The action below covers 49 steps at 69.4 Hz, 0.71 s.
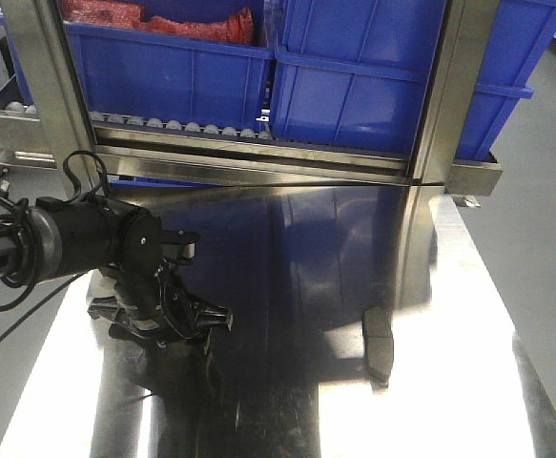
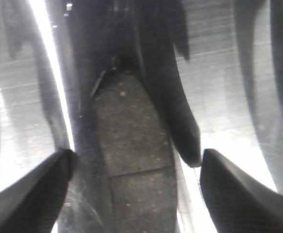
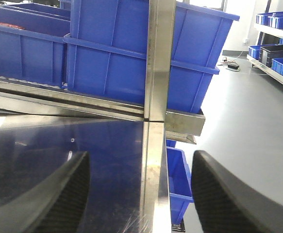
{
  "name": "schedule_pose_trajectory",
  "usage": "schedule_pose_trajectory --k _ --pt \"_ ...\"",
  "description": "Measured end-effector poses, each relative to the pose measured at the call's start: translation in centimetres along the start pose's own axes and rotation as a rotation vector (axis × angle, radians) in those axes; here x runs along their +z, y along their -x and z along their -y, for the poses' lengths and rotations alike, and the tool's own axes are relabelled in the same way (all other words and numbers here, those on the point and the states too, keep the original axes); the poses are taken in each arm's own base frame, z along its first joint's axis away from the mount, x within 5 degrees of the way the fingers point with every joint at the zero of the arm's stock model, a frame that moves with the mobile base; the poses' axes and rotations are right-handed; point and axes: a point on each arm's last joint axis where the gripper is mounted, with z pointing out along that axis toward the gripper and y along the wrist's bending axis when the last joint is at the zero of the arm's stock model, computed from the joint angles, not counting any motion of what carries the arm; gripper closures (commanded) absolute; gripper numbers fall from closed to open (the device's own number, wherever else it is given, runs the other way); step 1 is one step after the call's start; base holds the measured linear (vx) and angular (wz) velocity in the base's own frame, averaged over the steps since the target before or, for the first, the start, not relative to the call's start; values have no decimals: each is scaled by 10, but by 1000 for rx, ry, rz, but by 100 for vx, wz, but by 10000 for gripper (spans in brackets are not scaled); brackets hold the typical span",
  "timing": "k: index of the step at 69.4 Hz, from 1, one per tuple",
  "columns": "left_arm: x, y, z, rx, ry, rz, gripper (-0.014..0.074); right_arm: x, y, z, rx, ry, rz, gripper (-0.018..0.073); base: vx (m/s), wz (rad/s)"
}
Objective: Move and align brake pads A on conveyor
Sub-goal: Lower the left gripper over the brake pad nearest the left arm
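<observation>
Filling the back of the scene, a roller rack (image 1: 163, 126) carries blue bins (image 1: 354, 86) above the shiny steel tabletop (image 1: 287, 258). From the left side the left arm (image 1: 58, 243) reaches in and hangs the left gripper (image 2: 137, 158) low over the steel, its fingers (image 2: 34, 194) spread wide with one brake pad (image 2: 131, 136) lying flat between them, touched by neither; a thin groove crosses that pad. Spread as well and holding nothing, the right gripper (image 3: 139, 194) faces the rack's steel post (image 3: 156, 73). A second brake pad (image 1: 380, 343) lies on the tabletop, well apart to the right
</observation>
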Motion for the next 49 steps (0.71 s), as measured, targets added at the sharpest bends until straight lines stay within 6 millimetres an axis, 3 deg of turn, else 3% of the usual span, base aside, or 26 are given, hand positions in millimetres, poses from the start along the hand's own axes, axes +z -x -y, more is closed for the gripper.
schedule_pose_trajectory --k 8,25,49 --pt "1 0 -2 2 22 -1 248 0 0 0 0 0 0 125 0 0" --pt "2 0 2 3 18 2 600 0 0 0 0 0 0 125 0 0" --pt "-7 -4 5 57 43 21 603 0 0 0 0 0 0 125 0 0"
